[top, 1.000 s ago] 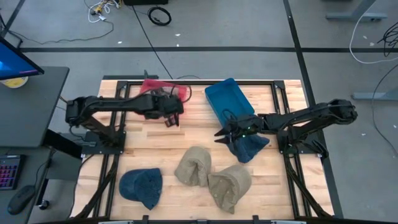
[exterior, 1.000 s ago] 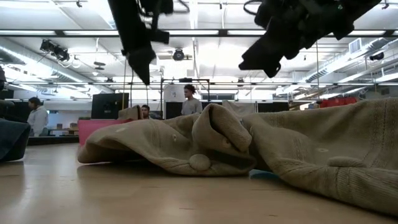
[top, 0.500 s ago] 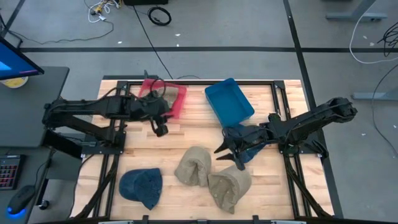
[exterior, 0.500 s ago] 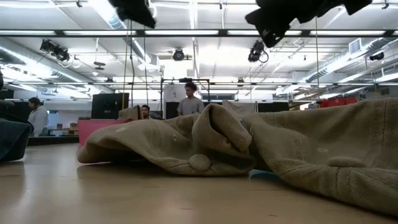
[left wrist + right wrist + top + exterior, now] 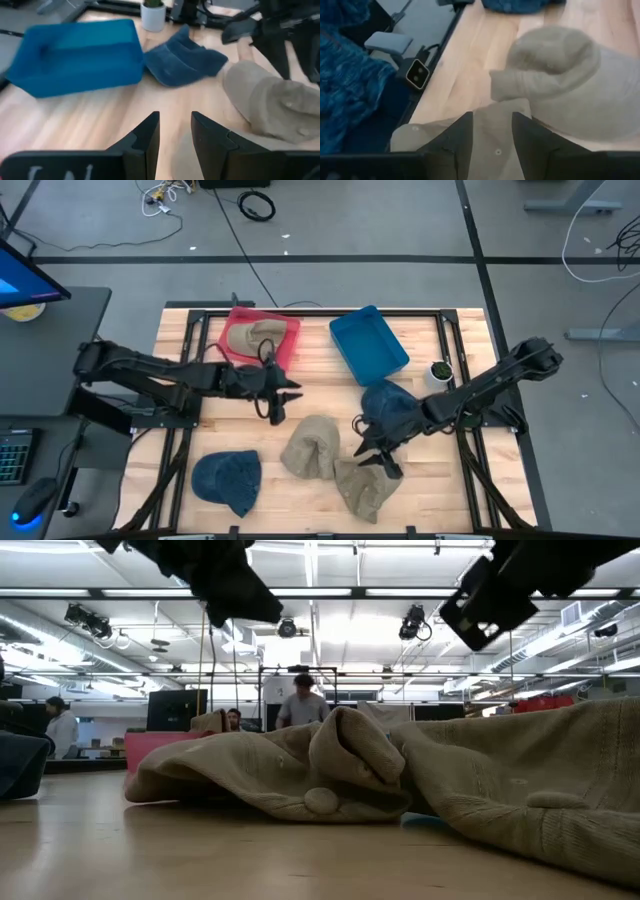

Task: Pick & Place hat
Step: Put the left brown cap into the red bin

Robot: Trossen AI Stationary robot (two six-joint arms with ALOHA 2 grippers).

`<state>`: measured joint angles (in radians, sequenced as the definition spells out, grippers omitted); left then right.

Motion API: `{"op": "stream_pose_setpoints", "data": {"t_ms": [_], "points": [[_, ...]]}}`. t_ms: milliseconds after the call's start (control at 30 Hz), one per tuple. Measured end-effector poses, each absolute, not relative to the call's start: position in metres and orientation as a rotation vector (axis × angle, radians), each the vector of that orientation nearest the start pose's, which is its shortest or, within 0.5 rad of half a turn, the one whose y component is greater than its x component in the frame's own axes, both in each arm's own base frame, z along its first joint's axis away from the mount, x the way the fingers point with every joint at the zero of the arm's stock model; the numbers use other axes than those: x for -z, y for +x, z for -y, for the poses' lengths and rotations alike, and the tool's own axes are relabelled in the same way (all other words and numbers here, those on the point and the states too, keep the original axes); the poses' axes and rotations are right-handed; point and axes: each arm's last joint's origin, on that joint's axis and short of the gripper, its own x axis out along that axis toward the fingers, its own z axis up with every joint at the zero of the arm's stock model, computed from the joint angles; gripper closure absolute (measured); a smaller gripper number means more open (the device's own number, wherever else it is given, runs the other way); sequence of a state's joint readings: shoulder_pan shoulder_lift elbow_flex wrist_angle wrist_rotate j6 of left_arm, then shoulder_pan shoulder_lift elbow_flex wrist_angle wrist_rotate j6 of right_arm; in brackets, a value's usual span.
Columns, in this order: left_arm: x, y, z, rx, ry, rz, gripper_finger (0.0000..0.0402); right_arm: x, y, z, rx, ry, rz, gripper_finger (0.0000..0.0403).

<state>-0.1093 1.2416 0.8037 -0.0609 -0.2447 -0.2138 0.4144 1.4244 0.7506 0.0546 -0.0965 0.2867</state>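
Observation:
Two tan hats (image 5: pixel 312 445) (image 5: pixel 368 480) lie side by side on the table near its front edge. A blue knit hat (image 5: pixel 228 480) lies at the front left. A dark blue hat (image 5: pixel 390 405) lies right of centre, below the blue bin (image 5: pixel 368 342). A third tan hat (image 5: pixel 250 335) rests in the red bin (image 5: pixel 285 345). My left gripper (image 5: pixel 280 395) hovers open and empty left of centre. My right gripper (image 5: pixel 375 452) hovers open above the right-hand tan hat (image 5: pixel 555 80), touching nothing.
A small white plant pot (image 5: pixel 437 370) stands right of the blue bin. The black frame rails (image 5: pixel 180 470) run along the table's sides. Bare wood (image 5: pixel 320 385) shows between the bins and the hats. People stand in the room beyond (image 5: pixel 300 705).
My left gripper has gone from beside the red bin toward the table's near edge and a little right. My right gripper has gone from beside the dark blue hat toward the near edge, and now hangs over the tan hats. The hats have stayed where they were.

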Motion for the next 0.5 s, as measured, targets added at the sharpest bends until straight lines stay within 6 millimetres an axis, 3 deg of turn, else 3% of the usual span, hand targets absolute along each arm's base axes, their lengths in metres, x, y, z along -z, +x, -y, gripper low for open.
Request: {"op": "stream_pose_setpoints", "data": {"t_ms": [367,500], "points": [[-0.226,0.279,0.042,-0.144,-0.114,-0.590,0.0287,-0.172,0.282,-0.125,-0.362,0.146,-0.699,0.0263],[-0.222,0.280,0.043,-0.127,-0.057,-0.609,0.0287,-0.171,0.293,-0.123,-0.342,0.110,-0.680,0.0263]]}}
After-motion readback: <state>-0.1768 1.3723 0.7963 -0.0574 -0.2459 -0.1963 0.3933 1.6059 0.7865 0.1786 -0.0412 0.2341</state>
